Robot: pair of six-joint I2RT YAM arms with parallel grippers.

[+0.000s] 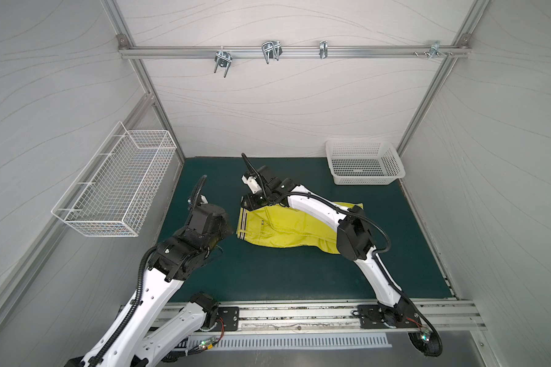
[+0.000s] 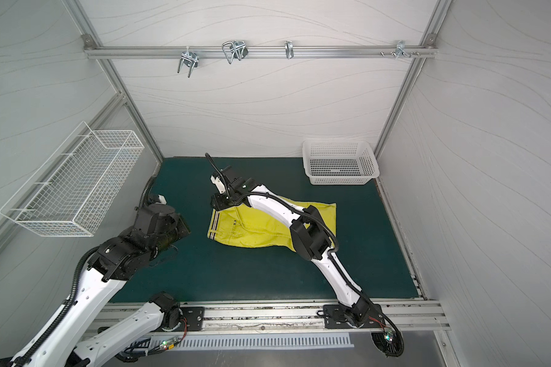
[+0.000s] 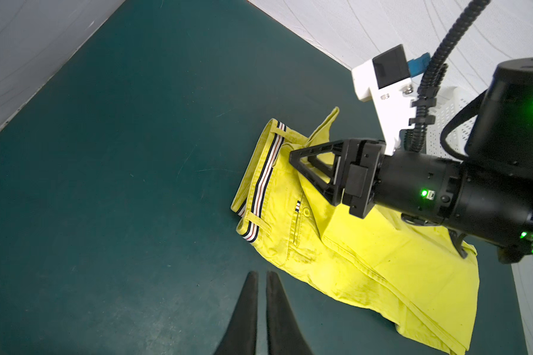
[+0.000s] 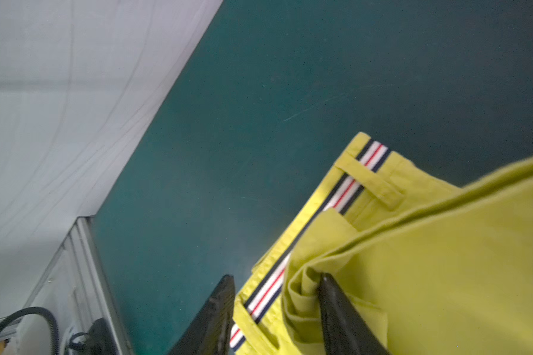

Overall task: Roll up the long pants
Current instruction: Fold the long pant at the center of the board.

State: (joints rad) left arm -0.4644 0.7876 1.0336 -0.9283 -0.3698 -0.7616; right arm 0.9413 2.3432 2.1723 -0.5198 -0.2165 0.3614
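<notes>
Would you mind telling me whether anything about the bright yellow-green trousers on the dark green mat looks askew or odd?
Yes: the folded-over leg end of the bright yellow-green long pants is bunched on the striped waistband, between the open jaws of the right gripper, and one corner sticks up instead of lying flat.

Surface: dark green mat (image 1: 268, 276). Folded long pants (image 1: 277, 228) lie mid-mat; white plastic basket (image 1: 365, 180) in far right corner, well apart.
</notes>
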